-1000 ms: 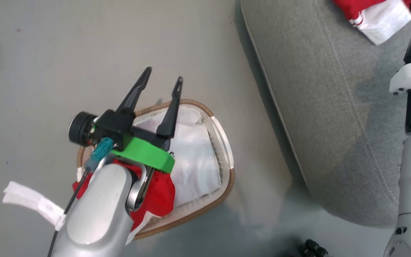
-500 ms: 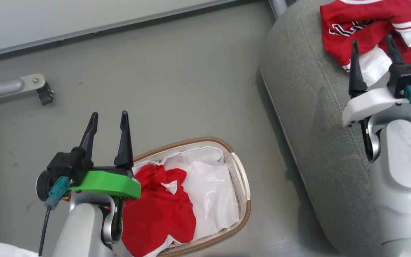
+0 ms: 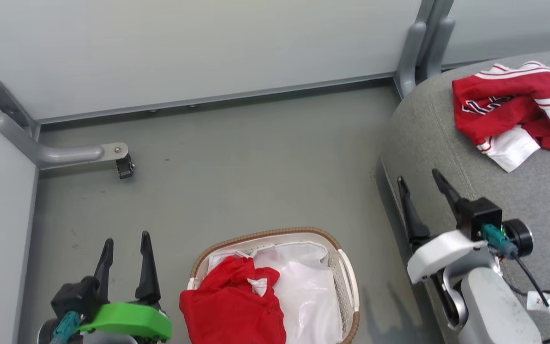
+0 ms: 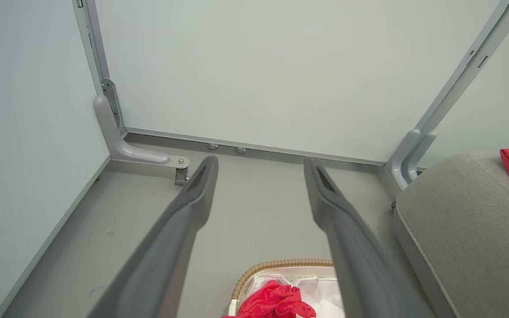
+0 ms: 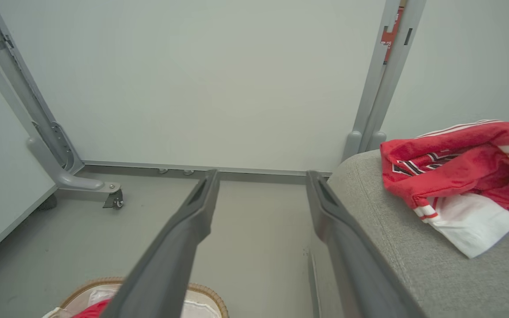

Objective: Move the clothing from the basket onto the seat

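A red jersey (image 3: 513, 110) with white trim and navy lettering lies crumpled on the grey seat (image 3: 542, 200) at the right. A second red garment (image 3: 232, 306) rests in the left part of the basket (image 3: 346, 277), on its white liner (image 3: 303, 296). My left gripper (image 3: 127, 241) is open and empty at the lower left, beside the basket. My right gripper (image 3: 420, 179) is open and empty over the seat's left edge, short of the jersey. The right wrist view shows the jersey (image 5: 457, 168) on the seat (image 5: 435, 265). The left wrist view shows the basket's red garment (image 4: 276, 302).
Pale wall panels close off the back and left. A grey frame foot with a caster (image 3: 124, 167) stands on the floor at the left, and a grey post (image 3: 413, 52) rises behind the seat. Bare grey floor (image 3: 237, 181) lies between basket and wall.
The head camera has tilted up, so the whole scene slid down the picture. My left gripper has lifted off the basket to its left side. My right gripper has drawn back from the jersey.
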